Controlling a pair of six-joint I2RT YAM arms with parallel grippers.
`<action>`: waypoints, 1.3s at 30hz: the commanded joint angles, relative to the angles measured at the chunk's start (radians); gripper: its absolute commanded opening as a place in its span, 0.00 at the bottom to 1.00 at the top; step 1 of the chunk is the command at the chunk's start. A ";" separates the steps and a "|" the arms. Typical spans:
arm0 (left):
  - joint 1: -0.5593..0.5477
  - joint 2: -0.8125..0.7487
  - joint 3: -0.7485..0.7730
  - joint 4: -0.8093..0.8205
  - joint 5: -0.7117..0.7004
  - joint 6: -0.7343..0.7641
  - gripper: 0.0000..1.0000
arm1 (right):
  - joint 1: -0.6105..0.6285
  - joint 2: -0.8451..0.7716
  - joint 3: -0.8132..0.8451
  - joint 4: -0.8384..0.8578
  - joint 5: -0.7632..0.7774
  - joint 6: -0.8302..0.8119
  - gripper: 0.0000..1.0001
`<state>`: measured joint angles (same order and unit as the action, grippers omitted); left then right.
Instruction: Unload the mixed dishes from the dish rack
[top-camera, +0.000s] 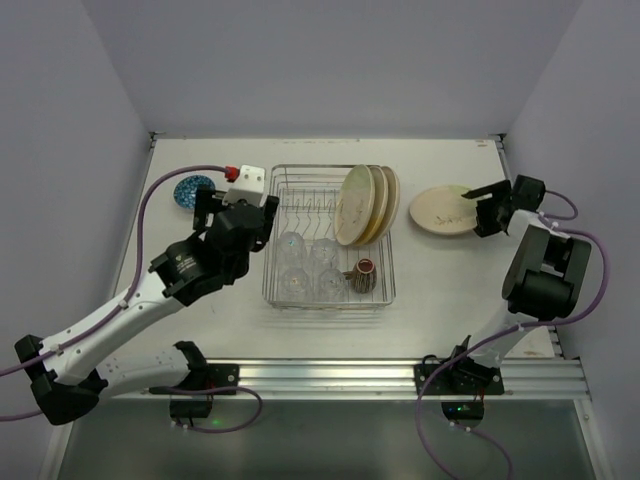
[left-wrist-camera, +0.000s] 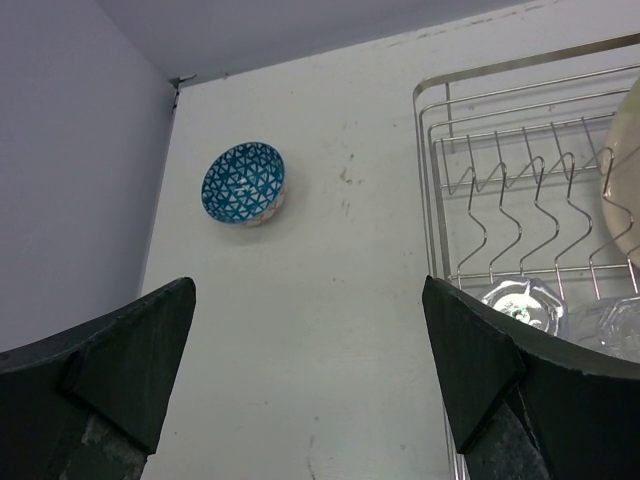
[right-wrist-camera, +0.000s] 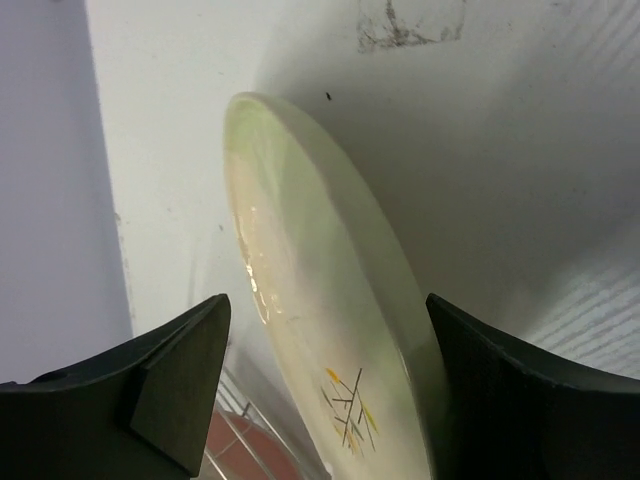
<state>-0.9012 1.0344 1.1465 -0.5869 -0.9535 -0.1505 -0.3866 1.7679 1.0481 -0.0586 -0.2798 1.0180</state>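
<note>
Where the surface nears its far left corner, the blue-patterned bowl (top-camera: 190, 190) sits alone, and the left gripper (left-wrist-camera: 308, 290) hovers just beside it, jaws wide apart and empty. At mid-surface the dish rack (top-camera: 330, 303) holds upright plates (top-camera: 365, 205), glasses (top-camera: 305, 265) and the brown mug (top-camera: 362, 275). Toward the right edge lies another plate (top-camera: 443, 212) — the right gripper (top-camera: 490, 205) straddles its rim, jaws apart.

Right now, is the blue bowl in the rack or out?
Out: the blue bowl sits on the table, left of the dish rack.
</note>
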 joint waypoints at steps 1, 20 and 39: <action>0.054 0.004 0.025 -0.008 0.024 -0.055 1.00 | 0.031 -0.019 0.044 -0.141 0.114 -0.055 0.80; 0.338 0.044 0.058 -0.068 0.222 -0.158 1.00 | 0.092 0.019 0.199 -0.396 0.293 -0.139 0.87; 0.413 -0.204 -0.215 0.016 0.254 -0.268 1.00 | 0.538 -0.576 0.277 -0.581 0.256 -0.598 0.81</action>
<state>-0.4931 0.8787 1.0142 -0.6582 -0.7128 -0.4072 0.0868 1.1130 1.2530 -0.4961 -0.0727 0.5297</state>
